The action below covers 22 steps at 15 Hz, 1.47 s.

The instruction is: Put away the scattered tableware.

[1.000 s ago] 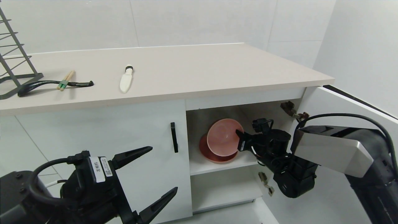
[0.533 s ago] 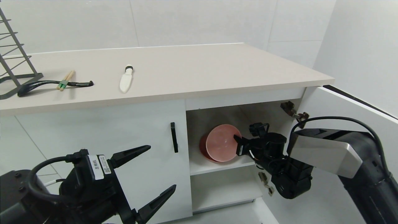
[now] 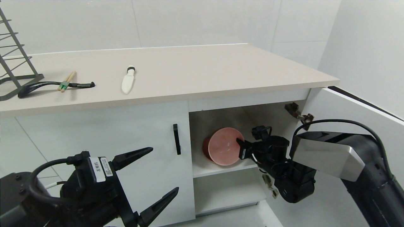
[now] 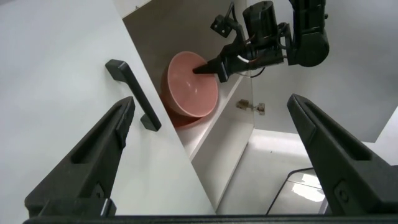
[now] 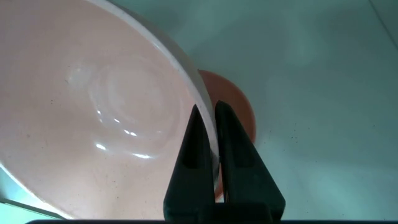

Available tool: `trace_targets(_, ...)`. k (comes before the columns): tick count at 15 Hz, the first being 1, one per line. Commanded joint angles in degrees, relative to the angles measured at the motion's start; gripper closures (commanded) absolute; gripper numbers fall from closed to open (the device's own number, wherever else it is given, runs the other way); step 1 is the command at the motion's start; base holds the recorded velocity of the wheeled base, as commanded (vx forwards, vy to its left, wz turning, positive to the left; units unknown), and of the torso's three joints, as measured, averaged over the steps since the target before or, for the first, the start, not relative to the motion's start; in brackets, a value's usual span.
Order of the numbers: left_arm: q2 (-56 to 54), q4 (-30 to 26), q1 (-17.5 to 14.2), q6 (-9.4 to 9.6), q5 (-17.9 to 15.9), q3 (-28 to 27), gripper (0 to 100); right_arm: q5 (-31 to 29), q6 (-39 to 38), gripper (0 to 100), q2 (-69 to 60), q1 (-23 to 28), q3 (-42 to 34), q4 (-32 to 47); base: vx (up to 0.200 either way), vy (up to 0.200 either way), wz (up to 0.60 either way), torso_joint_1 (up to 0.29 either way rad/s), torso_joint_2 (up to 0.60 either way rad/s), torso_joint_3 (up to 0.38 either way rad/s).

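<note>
Two narrow black fingers (image 5: 193, 155) of the right gripper (image 5: 209, 109) are pinched tight on the rim of a smooth, pale pink round bowl (image 3: 222, 146), one finger inside the rim and one outside. The bowl is held tilted on edge inside the open cupboard, over the upper white shelf (image 3: 221, 169), its hollow facing outward. Just behind it sits a darker red dish (image 3: 204, 147), mostly hidden by the bowl. Whether that dish is a plate or a second bowl is hard to tell, and whether the two touch cannot be made out. The bowl's inside is glossy and plain, with a faint ring at its base.

Low in front of the closed white cupboard door (image 3: 110, 132), near its black bar handle (image 3: 175, 139), the left gripper (image 3: 165, 169) hangs with its pointed jaws spread wide, holding nothing.

On the beige countertop (image 3: 205, 69) lie one black ladle (image 3: 47, 84), one pair of wooden chopsticks (image 3: 66, 81) with green bands resting across its handle, and one white utensil (image 3: 128, 80) with a black band, set well apart from them. One black wire rack (image 3: 15, 63) stands at the counter's left end, cut off by the edge of the head view.
</note>
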<state>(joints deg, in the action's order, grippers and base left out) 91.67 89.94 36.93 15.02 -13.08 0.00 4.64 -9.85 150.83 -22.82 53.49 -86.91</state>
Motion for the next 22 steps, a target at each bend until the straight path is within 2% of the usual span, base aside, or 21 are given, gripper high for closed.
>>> trace_targets(1, 0.17, 0.06, -0.01, 0.01, -0.02, 0.00, 0, 0.01, 0.01, 100, 0.25, -0.03, 0.03, -0.10, 0.000, 0.000, 0.00, 0.000, 0.00, 0.000)
trace_targets(2, 0.17, 0.06, -0.01, 0.01, -0.02, 0.00, 0, 0.01, 0.09, 0, 0.78, -0.03, 0.03, -0.46, 0.000, 0.000, 0.00, 0.000, 0.00, 0.000)
trace_targets(6, 0.00, 0.06, -0.01, 0.01, -0.02, 0.00, 0, 0.10, 0.62, 0, 1.13, -0.12, -0.76, -0.37, 0.000, 0.000, 0.00, 0.000, 0.00, 0.000)
trace_targets(8, 0.00, 0.06, -0.01, -0.08, -0.02, 0.00, 0, 0.28, 3.79, 0, 1.04, -0.12, -0.76, -0.54, 0.000, 0.000, 0.00, 0.000, 0.00, 0.000)
trace_targets(11, 0.00, 0.06, -0.71, -0.08, -0.02, 0.00, 0, 0.37, 4.75, 0, -0.72, -0.21, -1.81, -3.09, 0.000, 0.000, 0.00, 0.000, 0.00, 0.000)
trace_targets(14, -0.09, 0.06, -1.42, -0.08, -0.02, 0.00, 0, 2.12, 8.27, 0, -8.01, -1.35, -9.55, -3.09, 0.000, 0.000, 0.00, 0.000, 0.00, 0.000)
trace_targets(17, -0.27, 0.06, -1.51, -0.08, -0.02, 0.00, 0, 2.21, 12.40, 0, -17.94, -3.63, -23.26, -3.09, 0.000, 0.000, 0.00, 0.000, 0.00, 0.000)
trace_targets(19, -0.88, 0.06, -1.51, -0.08, -0.02, 0.00, 0, 2.21, 19.25, 0, -23.66, -3.55, -31.26, -3.09, 0.000, 0.000, 0.00, 0.000, 0.00, 0.000)
trace_targets(22, -1.59, 0.06, -2.03, -0.08, -0.02, 0.00, 0, 2.21, 20.75, 0, -33.94, -3.63, -40.75, -3.09, 0.000, 0.000, 0.00, 0.000, 0.00, 0.000)
